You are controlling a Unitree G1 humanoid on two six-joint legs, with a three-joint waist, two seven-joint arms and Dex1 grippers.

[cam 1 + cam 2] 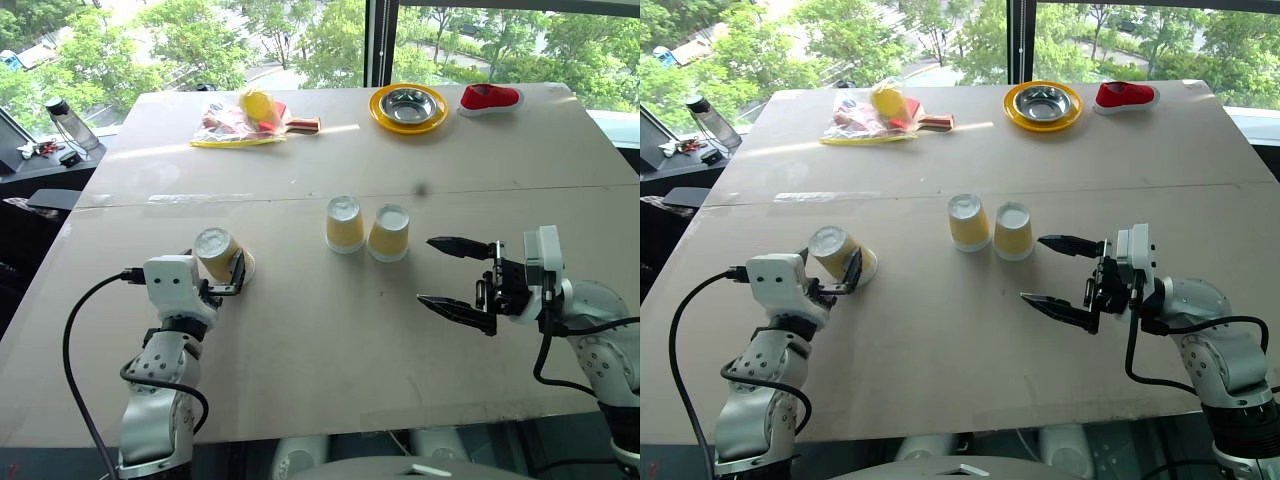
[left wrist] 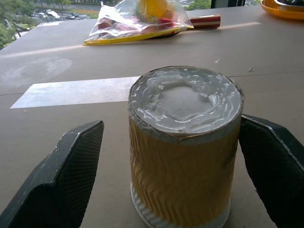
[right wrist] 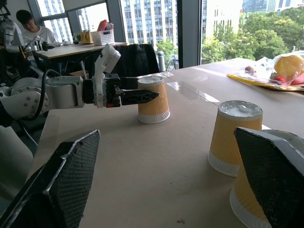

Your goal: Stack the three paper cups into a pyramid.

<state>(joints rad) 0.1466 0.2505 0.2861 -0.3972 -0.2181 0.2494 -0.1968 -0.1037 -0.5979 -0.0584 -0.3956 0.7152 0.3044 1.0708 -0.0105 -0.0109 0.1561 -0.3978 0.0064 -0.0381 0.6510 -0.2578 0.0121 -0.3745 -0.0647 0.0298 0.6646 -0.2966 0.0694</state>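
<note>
i am logging: left pincer [image 1: 233, 276] standing wide open around one upside-down cup [image 1: 216, 253], gripping nothing; right pincer [image 1: 458, 279] gaping empty, two cups [image 1: 366, 230] just beyond it on the counter [image 1: 330, 350].

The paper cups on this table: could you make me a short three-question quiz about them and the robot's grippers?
1. True or false: all three paper cups stand upside down.
2. Which gripper has a cup between its open fingers? A left, B right.
3. How many cups are stacked on another?

Key: 1 true. 2 A: the left gripper brackets the lone cup; the right gripper is open beside the cup pair. 3 none.
</note>
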